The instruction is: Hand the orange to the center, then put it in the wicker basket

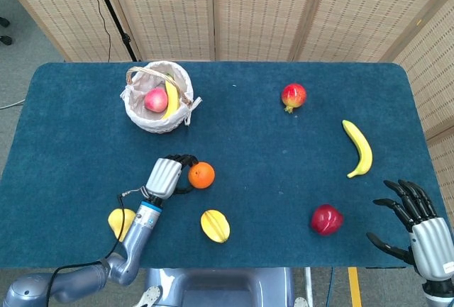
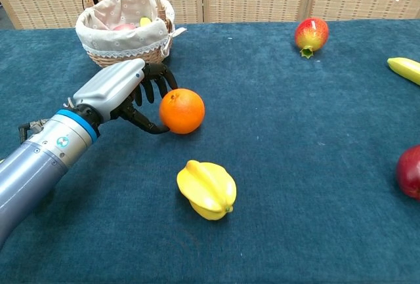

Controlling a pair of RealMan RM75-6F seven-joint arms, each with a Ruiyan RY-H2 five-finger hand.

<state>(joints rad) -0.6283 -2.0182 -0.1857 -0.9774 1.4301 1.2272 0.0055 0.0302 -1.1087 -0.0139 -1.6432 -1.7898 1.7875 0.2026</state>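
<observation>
Head view.
- Left hand [image 1: 164, 176]: low on the blue worktop [image 1: 255, 130], fingers curled round the near side of the orange [image 1: 201, 175], touching it. Full clamp not confirmed from above.
- Orange: at the fingertips, just right of the left hand, resting on the worktop, roughly mid-table.
- Wicker basket [image 1: 140, 110]: well beyond the left hand, slightly left of it; cloth-lined, already holding a pink-red fruit and a banana.
- Yellow pear-like fruit [image 1: 120, 222]: behind the left hand, beside its forearm.
- Starfruit [image 1: 215, 225]: near, to the right of the wrist and closer to the robot.
- Right hand [image 1: 418, 211]: far across at the worktop's near right corner, fingers spread, nothing held.
- Dark red apple [image 1: 325, 219]: just left of the right hand. Banana [image 1: 359, 148]: beyond the right hand. Red-yellow fruit [image 1: 294, 96]: far side, well apart from both hands.

Chest view.
- Left hand [image 2: 125, 90]: thumb hooked under and fingers arched over the orange [image 2: 182, 111], contact on its left side only; orange apparently not lifted. Read as a grasp being formed, not secured.
- Wicker basket [image 2: 125, 31]: just beyond the left hand.
- Starfruit [image 2: 207, 189]: nearer the robot than the orange.

Progress, judged: orange seems already at centre; lift and drop into the basket outstanding.

View differences: head view alone shows the right hand and yellow pear-like fruit; chest view alone shows thumb placement under the orange.
</observation>
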